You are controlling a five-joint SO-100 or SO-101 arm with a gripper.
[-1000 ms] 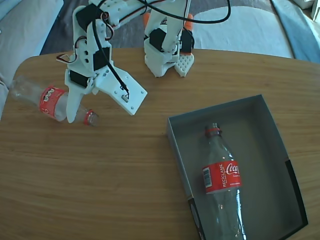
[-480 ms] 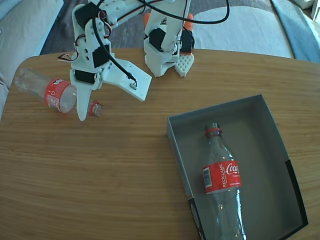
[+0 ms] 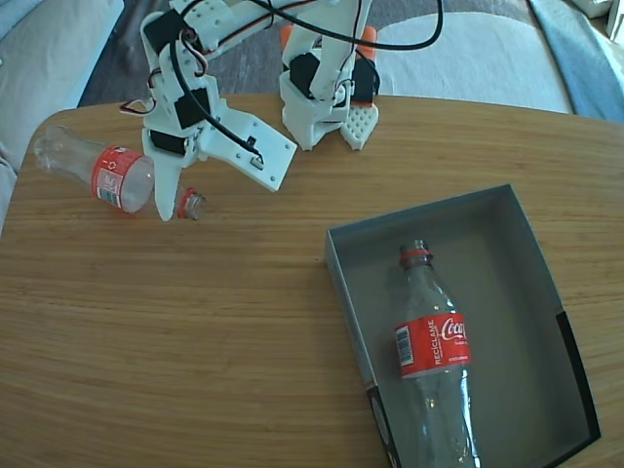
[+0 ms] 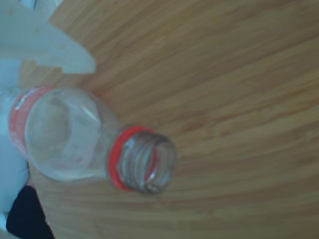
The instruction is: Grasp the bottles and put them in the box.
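Two clear bottles with red labels show in the fixed view. One bottle (image 3: 433, 343) lies lengthwise inside the grey-blue box (image 3: 510, 283) at the lower right, its neck pointing to the far side. The other bottle (image 3: 119, 177) is at the table's upper left, slightly tilted, with my gripper (image 3: 166, 198) open across its shoulder just behind the red neck ring. In the wrist view this bottle (image 4: 75, 137) fills the left side, open mouth toward the camera. One white finger (image 4: 57, 47) rests above it, and the wood lies beneath.
The arm's white base (image 3: 327, 107) stands at the table's far edge, between the left bottle and the box. A white plate (image 3: 249, 148) with a black cable juts from the wrist toward the right. The round wooden table (image 3: 214, 341) ends near the bottle's bottom on the left.
The gripper and the left bottle have moved together up and a little right. The bottle's neck has swung with them. The box and its bottle have not moved.
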